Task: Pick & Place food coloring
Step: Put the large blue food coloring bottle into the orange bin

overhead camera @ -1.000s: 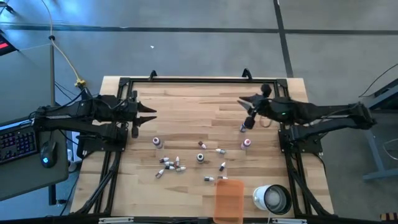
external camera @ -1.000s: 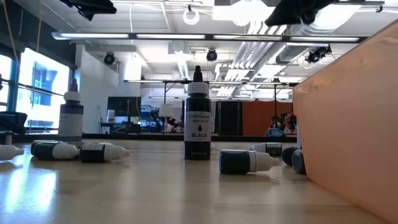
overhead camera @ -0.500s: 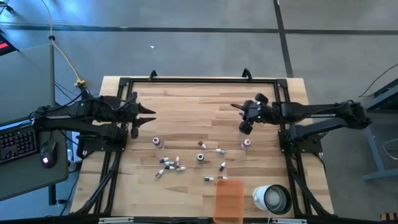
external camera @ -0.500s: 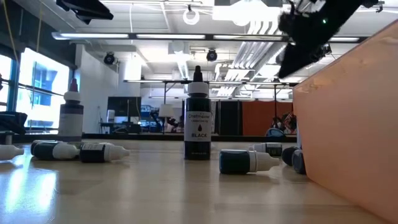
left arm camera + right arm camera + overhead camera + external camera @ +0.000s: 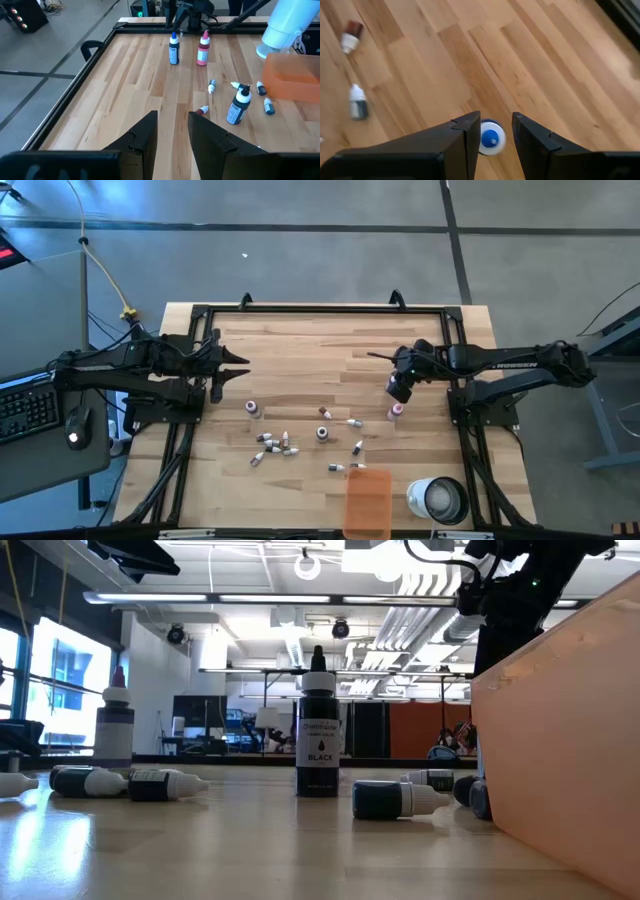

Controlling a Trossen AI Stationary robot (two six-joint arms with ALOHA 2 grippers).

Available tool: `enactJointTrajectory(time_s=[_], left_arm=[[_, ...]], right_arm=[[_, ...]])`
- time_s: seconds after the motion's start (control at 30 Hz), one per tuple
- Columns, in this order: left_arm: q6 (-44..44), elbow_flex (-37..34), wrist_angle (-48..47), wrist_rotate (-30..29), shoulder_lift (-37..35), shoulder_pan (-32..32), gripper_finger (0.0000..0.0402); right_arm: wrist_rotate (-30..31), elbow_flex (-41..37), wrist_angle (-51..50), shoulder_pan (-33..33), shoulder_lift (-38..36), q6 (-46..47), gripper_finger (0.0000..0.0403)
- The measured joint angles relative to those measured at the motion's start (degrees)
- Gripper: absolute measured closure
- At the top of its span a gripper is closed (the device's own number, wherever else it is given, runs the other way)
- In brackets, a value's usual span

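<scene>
Two dark robot arms reach over a wooden worktop (image 5: 300, 360). The right gripper (image 5: 490, 131) hangs pointing down, jaws parted and empty, directly over an upright blue-capped bottle (image 5: 492, 138), seemingly lining up to grasp it. The other food coloring bottles (image 5: 285, 442) lie scattered near an orange tray (image 5: 368, 502), probably their destination. The left gripper (image 5: 172, 131) waits far from the tray, jaws apart, empty.

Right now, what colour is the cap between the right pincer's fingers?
Blue cap, clearest in the right wrist view.
</scene>
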Motion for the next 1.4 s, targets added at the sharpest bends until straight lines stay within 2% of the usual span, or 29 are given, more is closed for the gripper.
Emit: enactJointTrajectory(time_s=[0.3, 0.5, 0.8, 1.03, 1.23, 1.4], left_arm=[[-0.04, 0.0, -1.6, 0.09, 0.0, 0.0, 0.0294], [-0.04, 0.0, -1.6, 0.09, 0.0, 0.0, 0.0294], [-0.02, 0.0, -1.6, 0.09, 0.0, 0.0, 0.0294], [-0.02, 0.0, -1.6, 0.09, 0.0, 0.0, 0.0294], [-0.02, 0.0, -1.6, 0.09, 0.0, 0.0, 0.0294], [-0.02, 0.0, -1.65, 0.08, 0.0, -0.01, 0.0294]], right_arm=[[-0.88, -6.38, 5.77, 0.02, -0.17, 0.96, 0.0297], [-0.8, -6.9, 7.22, -0.17, -0.15, 0.51, 0.03], [-1.28, -6.97, 6.98, -0.17, -0.15, 0.36, 0.0369], [-1.36, -7.0, 7.21, -0.17, -0.15, 0.36, 0.0369], [-1.92, -7.31, 12.22, -0.17, -0.14, -2.24, 0.0369], [-3.19, -4.29, 13.96, -0.17, -0.42, -4.19, 0.0369]])
